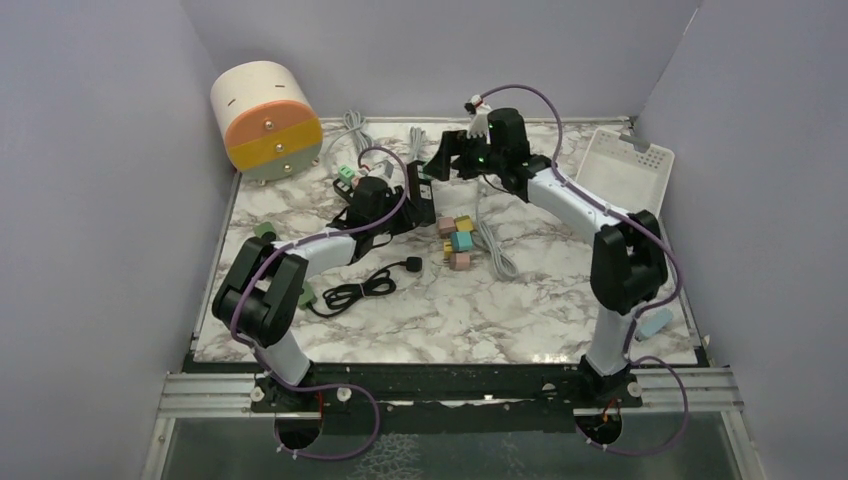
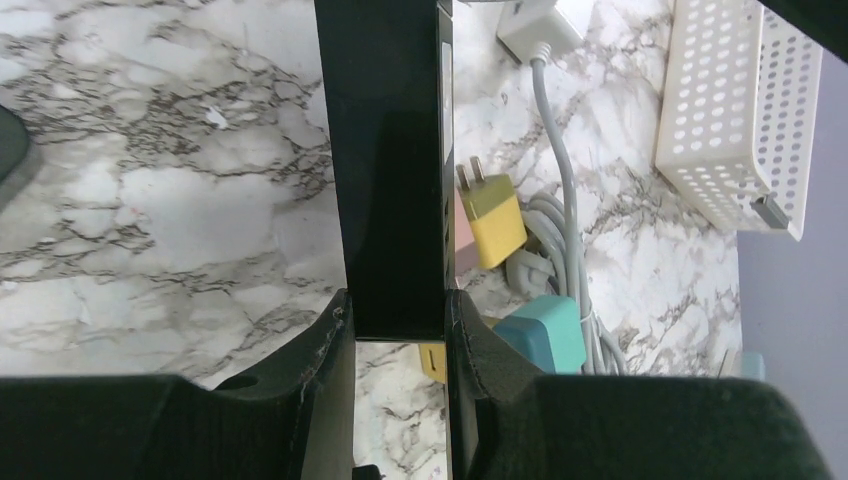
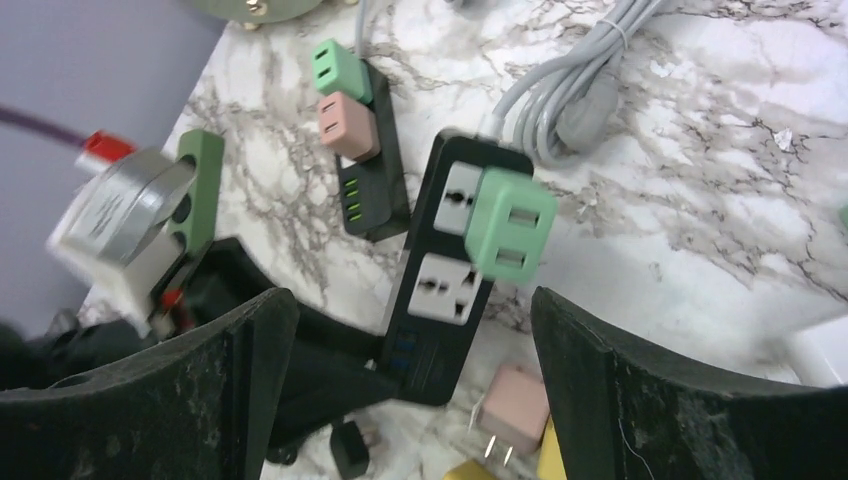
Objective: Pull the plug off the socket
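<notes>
While my left gripper pinches the socket strip, my spread right gripper should take the stiff green plug by its sides.

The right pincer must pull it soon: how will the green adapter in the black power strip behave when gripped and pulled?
The green adapter looks like rigid, boxy plastic, so it probably will not deform. Its smooth faces may be a little slippery. The black power strip seems light and might lift with it, though the left pincer clamps it.
</notes>
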Controlling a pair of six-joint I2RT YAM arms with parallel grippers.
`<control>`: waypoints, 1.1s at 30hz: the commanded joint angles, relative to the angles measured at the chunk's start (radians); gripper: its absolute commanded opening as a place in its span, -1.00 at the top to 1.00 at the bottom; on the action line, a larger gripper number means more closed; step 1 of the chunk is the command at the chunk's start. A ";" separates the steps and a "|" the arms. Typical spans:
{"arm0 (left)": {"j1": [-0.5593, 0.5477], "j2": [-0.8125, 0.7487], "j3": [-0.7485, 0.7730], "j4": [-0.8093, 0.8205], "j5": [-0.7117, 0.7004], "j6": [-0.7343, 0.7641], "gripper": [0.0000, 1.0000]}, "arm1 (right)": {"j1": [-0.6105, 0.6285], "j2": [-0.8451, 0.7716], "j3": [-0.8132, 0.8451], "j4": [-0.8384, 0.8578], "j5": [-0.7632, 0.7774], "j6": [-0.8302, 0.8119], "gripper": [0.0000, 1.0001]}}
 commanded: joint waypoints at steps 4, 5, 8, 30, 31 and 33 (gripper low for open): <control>-0.039 -0.068 0.078 0.004 -0.050 0.058 1.00 | -0.001 0.220 0.231 -0.005 0.037 0.020 -0.80; -0.040 -0.071 0.082 -0.003 -0.056 0.061 1.00 | -0.001 0.239 0.254 -0.009 0.041 0.019 -0.79; -0.042 -0.083 0.092 -0.023 -0.074 0.070 1.00 | -0.002 0.278 0.292 -0.018 0.057 0.015 -0.76; -0.042 -0.121 0.082 -0.043 -0.160 0.070 1.00 | -0.004 0.363 0.327 -0.104 0.013 0.062 -0.30; -0.042 -0.122 0.083 -0.043 -0.163 0.070 1.00 | -0.004 0.368 0.333 -0.107 0.009 0.066 -0.22; -0.042 -0.123 0.083 -0.045 -0.161 0.070 1.00 | -0.004 0.362 0.318 -0.077 0.006 0.080 0.03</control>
